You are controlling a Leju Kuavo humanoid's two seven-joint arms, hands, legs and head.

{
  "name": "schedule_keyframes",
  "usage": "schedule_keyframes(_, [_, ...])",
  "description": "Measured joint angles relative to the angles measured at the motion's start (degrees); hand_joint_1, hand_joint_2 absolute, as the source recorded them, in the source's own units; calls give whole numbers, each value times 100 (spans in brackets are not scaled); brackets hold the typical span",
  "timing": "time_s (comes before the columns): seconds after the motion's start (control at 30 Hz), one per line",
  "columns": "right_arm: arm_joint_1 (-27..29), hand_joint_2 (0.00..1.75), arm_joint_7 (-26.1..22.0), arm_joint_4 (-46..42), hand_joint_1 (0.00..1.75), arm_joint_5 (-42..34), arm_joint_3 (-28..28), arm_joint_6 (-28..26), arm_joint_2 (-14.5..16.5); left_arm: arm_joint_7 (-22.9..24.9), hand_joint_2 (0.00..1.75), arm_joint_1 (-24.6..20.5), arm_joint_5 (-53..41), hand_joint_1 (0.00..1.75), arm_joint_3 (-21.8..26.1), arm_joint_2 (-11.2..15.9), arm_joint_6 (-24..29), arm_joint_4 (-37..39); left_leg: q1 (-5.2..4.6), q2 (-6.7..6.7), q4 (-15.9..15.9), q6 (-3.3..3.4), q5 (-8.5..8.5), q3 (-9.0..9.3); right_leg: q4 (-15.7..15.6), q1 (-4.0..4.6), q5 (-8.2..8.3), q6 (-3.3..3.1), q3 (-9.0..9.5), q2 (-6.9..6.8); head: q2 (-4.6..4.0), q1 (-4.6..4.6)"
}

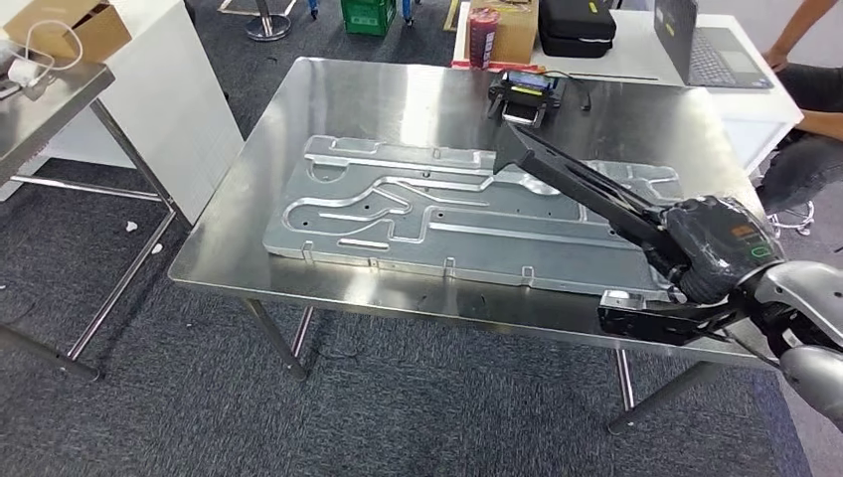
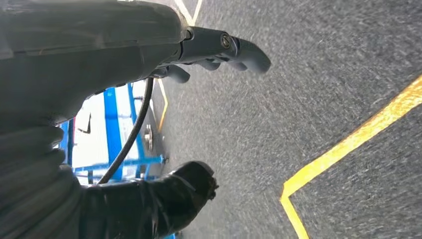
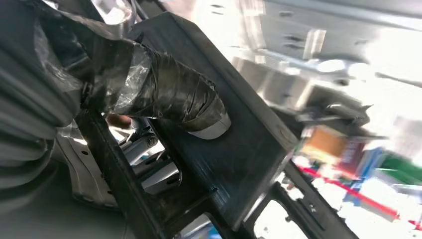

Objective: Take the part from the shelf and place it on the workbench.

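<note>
The long black flat frame-like part [image 1: 587, 189] hangs over the right side of the shiny steel workbench [image 1: 249, 179], above the large grey embossed metal panel [image 1: 398, 214]. The right hand [image 1: 711, 248] grips its near end, thumb [image 3: 169, 94] pressed on its face. The left hand [image 2: 199, 107] hangs over dark floor, fingers spread, holding nothing.

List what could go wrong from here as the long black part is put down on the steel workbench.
The long black part, held by the right hand at one end, hangs over the stamped metal panel already on the steel workbench; it may land on the panel, scrape it, or lie unstably. Its far tip points toward the small black device and could knock it.
</note>
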Motion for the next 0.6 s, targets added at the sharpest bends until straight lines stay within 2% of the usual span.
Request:
schedule_keyframes(0.03, [-26,175,6,8,175,2,20,1,5,1,175,-3,0,0,0,-4,-2,0,12,-50,-66,8,3,67,-5,1,23,37,38,-21,0,-10])
schedule_keyframes(0.07, [-56,175,20,16,175,8,41,-2,13,-2,175,-5,2,0,0,-6,-3,0,28,-105,-131,22,21,148,66,-9,68,66,39,26,0,-7])
schedule_keyframes(0.1, [-100,175,36,26,175,16,61,-8,19,-9,175,-9,4,0,0,-6,-2,0,46,-155,-195,37,33,231,245,-26,122,89,-34,140,0,0])
schedule_keyframes(0.13, [-142,175,59,41,175,25,82,-13,24,-19,175,-19,8,0,0,-6,1,0,62,-198,-244,45,32,320,516,-47,130,103,-189,276,0,4])
schedule_keyframes(0.17, [-172,175,87,58,175,32,107,-17,31,-28,175,-30,13,0,0,-6,6,0,71,-240,-276,50,9,382,845,-69,70,115,-406,417,0,11])
schedule_keyframes(0.23, [-204,175,138,100,175,35,166,-15,41,-37,175,-52,20,0,0,-9,20,0,78,-344,-284,51,-80,475,1376,-85,-267,149,-869,535,0,11])
schedule_keyframes(0.27, [-206,175,155,119,175,35,194,-13,47,-37,175,-54,21,0,0,-10,27,0,78,-395,-276,47,-136,527,1458,-87,-428,166,-1032,543,0,12])
schedule_keyframes(0.3, [-207,175,162,136,175,35,214,-10,52,-37,175,-51,22,0,0,-12,31,0,78,-443,-262,40,-198,588,1387,-87,-476,174,-1126,545,0,11])
schedule_keyframes(0.33, [-212,175,164,149,175,35,227,-9,57,-37,175,-48,22,0,0,-13,32,0,77,-484,-244,31,-263,654,1165,-87,-355,173,-1148,547,0,11])
schedule_keyframes(0.43, [-249,175,172,191,175,18,251,4,70,-47,175,-43,25,0,1,-17,36,3,78,-571,-175,-21,-449,798,254,-61,566,102,-1062,575,0,13])
schedule_keyframes(0.47, [-267,175,177,205,175,3,272,14,73,-52,175,-42,28,0,1,-20,40,5,82,-588,-166,-48,-485,802,100,-38,771,63,-1048,584,1,12])
schedule_keyframes(0.5, [-279,175,186,218,175,-10,293,26,76,-56,175,-38,35,0,2,-21,43,7,85,-601,-154,-70,-507,795,46,-24,856,30,-1046,589,1,11])
schedule_keyframes(0.6, [-292,175,227,241,175,-31,328,51,73,-61,175,-28,63,0,2,-21,50,7,89,-596,-162,-88,-508,786,-9,-17,885,2,-1013,598,0,0])
